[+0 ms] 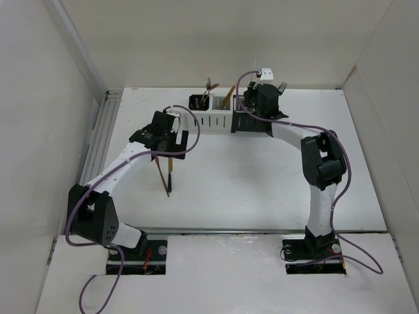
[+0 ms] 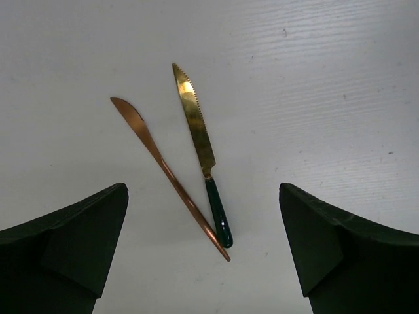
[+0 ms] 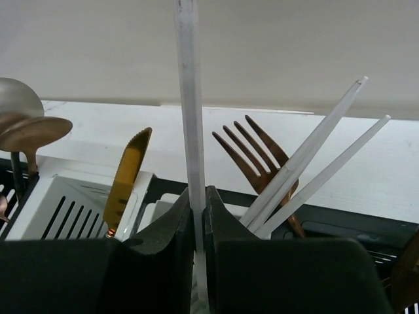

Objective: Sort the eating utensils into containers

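L: left gripper (image 2: 203,191) wide open over copper knife (image 2: 157,157) and gold knife (image 2: 196,124), lying left of centre (poised to pick) | R: right gripper (image 3: 198,196) pinches white chopstick (image 3: 190,98) upright above far containers (image 1: 216,122), for slotting in.

copper knife (image 2: 167,173) + gold knife (image 2: 196,124) (dark handle): flat, handle ends close | white chopstick (image 3: 191,131): upright by containers (image 1: 216,121)

You have a copper knife (image 2: 167,176) and a green-handled gold knife (image 2: 196,127) with a saw-toothed edge, both on the plain white table (image 2: 327,78). Your left gripper (image 2: 203,190) and right gripper (image 3: 198,199) are matte black. At the right wrist you see a white chopstick (image 3: 190,118), two more pale chopsticks (image 3: 314,150), a copper fork (image 3: 252,150), a second gold knife (image 3: 127,176), a silver spoon (image 3: 14,98) and a copper spoon (image 3: 36,129). One container (image 3: 65,196) is white and patterned with slots, while its neighbour (image 3: 366,229) is black. The cables (image 1: 351,176) are purple.
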Robot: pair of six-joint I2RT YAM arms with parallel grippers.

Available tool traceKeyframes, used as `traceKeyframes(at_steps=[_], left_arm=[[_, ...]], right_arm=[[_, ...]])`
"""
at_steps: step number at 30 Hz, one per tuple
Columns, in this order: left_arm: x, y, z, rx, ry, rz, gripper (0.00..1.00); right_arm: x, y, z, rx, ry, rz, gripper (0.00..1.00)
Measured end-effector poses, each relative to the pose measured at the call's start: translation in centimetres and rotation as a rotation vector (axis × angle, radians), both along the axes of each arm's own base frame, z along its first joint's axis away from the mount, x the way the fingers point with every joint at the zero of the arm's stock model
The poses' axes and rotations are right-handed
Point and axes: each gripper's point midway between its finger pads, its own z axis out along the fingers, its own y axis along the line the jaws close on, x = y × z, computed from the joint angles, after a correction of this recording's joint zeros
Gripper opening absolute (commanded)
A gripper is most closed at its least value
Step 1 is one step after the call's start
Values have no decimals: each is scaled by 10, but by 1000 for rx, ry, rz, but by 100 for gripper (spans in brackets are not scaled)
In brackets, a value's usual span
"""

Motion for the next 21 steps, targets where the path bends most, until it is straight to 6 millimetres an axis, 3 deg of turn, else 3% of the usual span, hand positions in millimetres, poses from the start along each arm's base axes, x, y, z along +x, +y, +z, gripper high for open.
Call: traceKeyframes(at_steps=[3,5,6,10,16,21], left_arm=[[2,5,-12,11,34,17,94],[2,6,-20,15,57,21,86],[2,6,-24,16,69,22,83],[-3,9,-37,7,104,33,67],[-21,14,-63,-8,189,40,61],[-28,6,-73,-48,233,11,63]], right_arm=[[-1,2,-2,-10,2,-8,8],[-1,3,-1,-13,-3,-10,19],[-2,3,-2,-13,-1,-12,34],[-6,1,-10,-28,14,-14,48],[-18,-8,-8,-38,22,-36,51],[-27,-15,25,-19,-26,-55,54]])
